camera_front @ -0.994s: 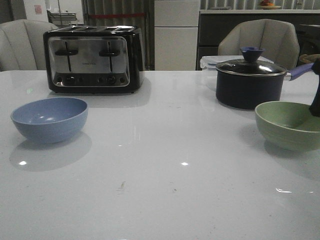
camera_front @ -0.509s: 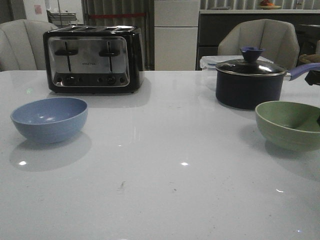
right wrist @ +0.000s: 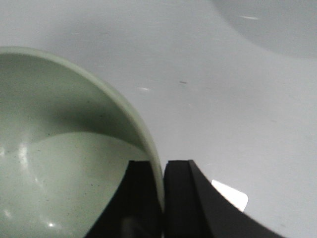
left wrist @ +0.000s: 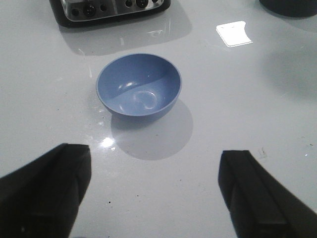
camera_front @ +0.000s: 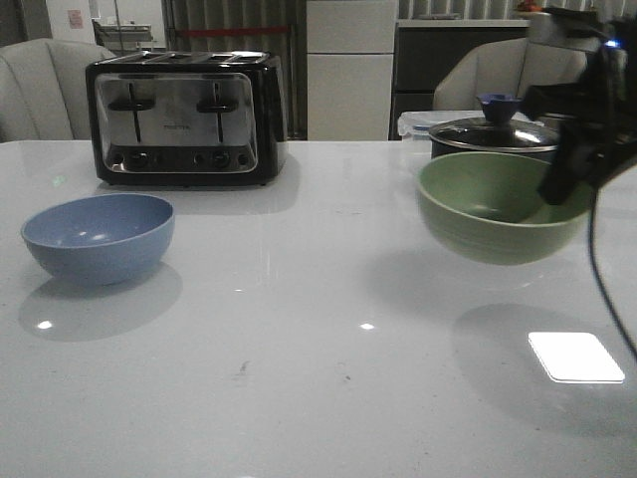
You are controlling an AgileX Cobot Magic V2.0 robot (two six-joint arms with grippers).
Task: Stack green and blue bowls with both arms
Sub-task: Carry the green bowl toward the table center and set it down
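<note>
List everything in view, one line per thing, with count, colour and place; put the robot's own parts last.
green bowl: one, sage green, lifted off the table at the right, rim pinched by the right hand
blue bowl: one, dusty blue, on the table at the left
toaster: one, black and silver, back left
saucepan: one, dark with lid, behind the green bowl
table: one, white, glossy
chairs: two, grey, behind the table
left hand: one, black, open, above the table near the blue bowl
right hand: one, black, shut on the green bowl's rim
</note>
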